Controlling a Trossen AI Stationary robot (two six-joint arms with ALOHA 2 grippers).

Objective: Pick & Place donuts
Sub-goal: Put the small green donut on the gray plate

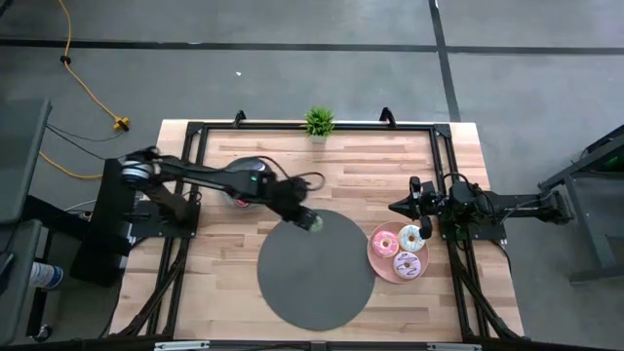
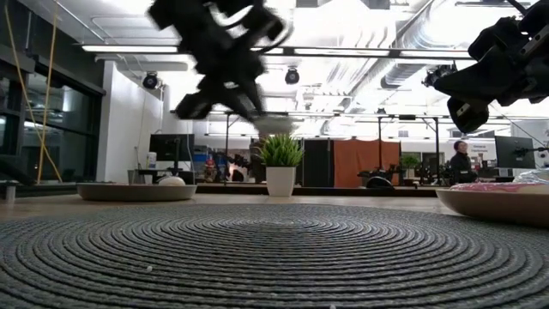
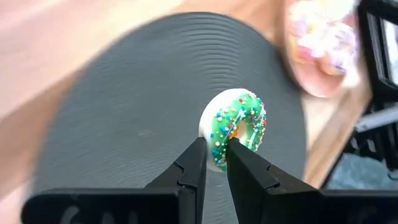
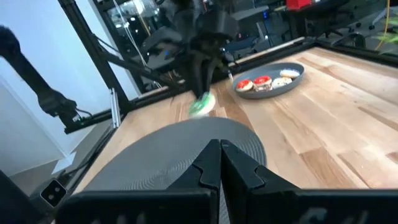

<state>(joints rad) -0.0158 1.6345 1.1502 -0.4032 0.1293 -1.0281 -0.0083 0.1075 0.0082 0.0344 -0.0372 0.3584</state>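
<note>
While the green-frosted donut is hanging in the air above the far edge of the round dark grey mat, the left gripper is pinching it by the rim, fingers clenched on the ring's edge so that the sprinkled face stays visible. It is probably being carried leftward, away from the pink plate, where three larger frosted donuts are already lying close together, though the blur makes the heading hard to confirm. Behind it, on the left side of the table, a small grey dish is holding more tiny donuts, seemingly the destination. The right gripper is waiting clenched and empty just beyond the pink plate's far edge, likely keeping out of the way.
</note>
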